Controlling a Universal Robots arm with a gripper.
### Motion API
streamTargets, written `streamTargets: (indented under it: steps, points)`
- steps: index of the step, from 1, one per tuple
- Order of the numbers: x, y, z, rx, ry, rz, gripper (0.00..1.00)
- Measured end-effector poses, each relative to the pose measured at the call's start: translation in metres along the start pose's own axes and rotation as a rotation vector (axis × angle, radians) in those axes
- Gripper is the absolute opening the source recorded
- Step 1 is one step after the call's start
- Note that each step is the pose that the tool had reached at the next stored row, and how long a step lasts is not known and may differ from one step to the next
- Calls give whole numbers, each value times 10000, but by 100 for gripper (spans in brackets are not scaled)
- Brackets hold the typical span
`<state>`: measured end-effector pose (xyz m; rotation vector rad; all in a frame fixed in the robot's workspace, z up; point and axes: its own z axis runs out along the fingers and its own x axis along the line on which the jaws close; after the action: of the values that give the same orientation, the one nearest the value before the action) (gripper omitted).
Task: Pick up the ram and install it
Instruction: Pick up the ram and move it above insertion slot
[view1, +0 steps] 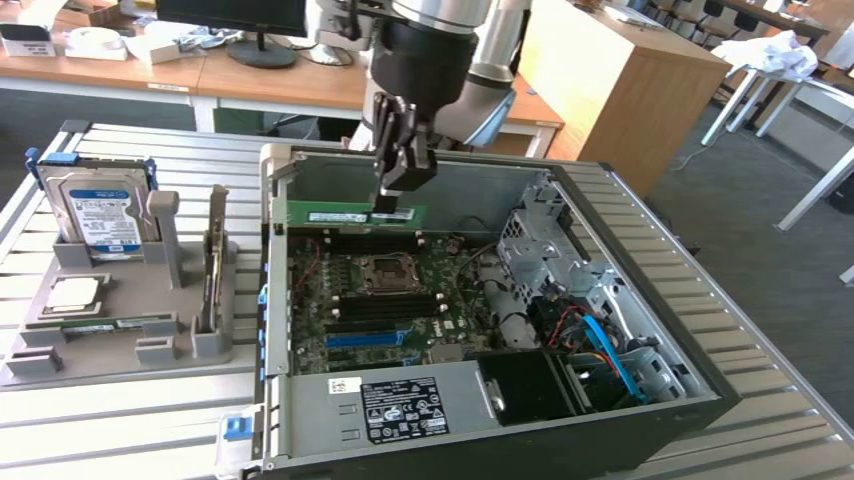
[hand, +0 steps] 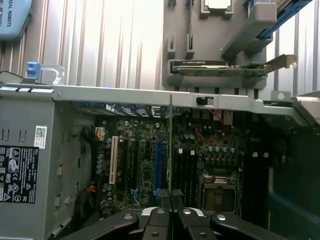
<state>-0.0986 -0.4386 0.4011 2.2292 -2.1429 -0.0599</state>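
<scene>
Arm (view1: 427, 50) enters at 12 o'clock in the exterior view, wrist pointing straight down over the open computer case (view1: 667, 400). Claw (view1: 396, 207) is clenched on the ram (view1: 334, 215), pinching its top edge nearer one end. The stick is level, with most of its length running toward 9 o'clock from the claw. It hangs above the motherboard (view1: 387, 300), near the case's far wall at 12 o'clock, clear of the slots.

Wrist view: claw (hand: 170, 196) holds the ram (hand: 170, 150), seen edge-on as a thin line over the motherboard (hand: 145, 165). It lines up between the blue slot (hand: 159, 165) and the black memory slots (hand: 186, 170). Processor socket (hand: 220, 187) sits just beside those.

Case lies on its side, lid off, on a slatted metal counter (view1: 120, 430). At 9 o'clock of the case is a grey parts holder (view1: 120, 355), with a hard drive (view1: 96, 215) standing upright and a processor chip (view1: 74, 293) lying flat.

Room at 12 o'clock: wooden desks (view1: 267, 80), monitor (view1: 234, 15), wooden cabinet (view1: 614, 70). Grey floor (view1: 761, 200) at 3 o'clock.
</scene>
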Motion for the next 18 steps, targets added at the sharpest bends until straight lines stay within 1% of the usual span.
streamTargets:
  steps: [10, 18]
  points:
    - [10, -257, -16, -105, -4, -1, 12]
    - [18, -445, -28, -177, -6, 0, 12]
